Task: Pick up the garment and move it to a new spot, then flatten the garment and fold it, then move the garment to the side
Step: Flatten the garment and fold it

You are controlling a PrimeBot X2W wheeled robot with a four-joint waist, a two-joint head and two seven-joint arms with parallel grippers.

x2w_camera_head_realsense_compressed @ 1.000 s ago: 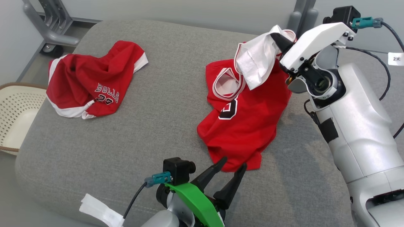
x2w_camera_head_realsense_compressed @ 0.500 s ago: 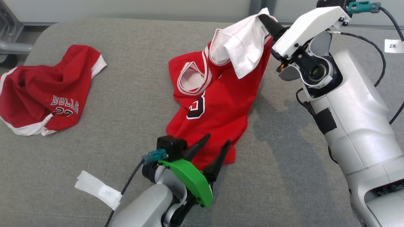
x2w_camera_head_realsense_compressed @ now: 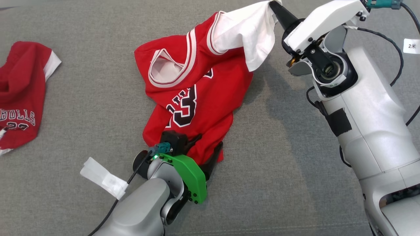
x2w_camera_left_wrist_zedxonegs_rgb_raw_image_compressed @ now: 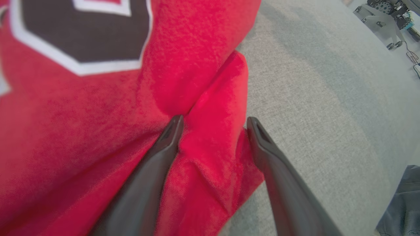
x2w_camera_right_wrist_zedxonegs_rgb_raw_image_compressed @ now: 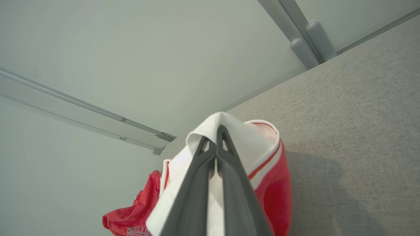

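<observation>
Pinching the jersey (x2w_camera_head_realsense_compressed: 197,98) by its lining, right claw (x2w_camera_head_realsense_compressed: 273,4) holds it up; left claw (x2w_camera_left_wrist_zedxonegs_rgb_raw_image_compressed: 214,120), wide open, seemingly straddles its hem.

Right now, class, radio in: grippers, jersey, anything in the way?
Right gripper shut on jersey, top lifted. Left gripper open astride hem. Shorts lie apart, left.

The grey cushion (x2w_camera_head_realsense_compressed: 82,98) is viewed from above by the head camera, faced forward and down. The red jersey (x2w_camera_left_wrist_zedxonegs_rgb_raw_image_compressed: 82,131) is seen at very close range, at its near hem, from the left wrist. From the right wrist the far wall (x2w_camera_right_wrist_zedxonegs_rgb_raw_image_compressed: 131,49) is faced past the jersey's raised edge, the jersey being shared by all three views.
</observation>
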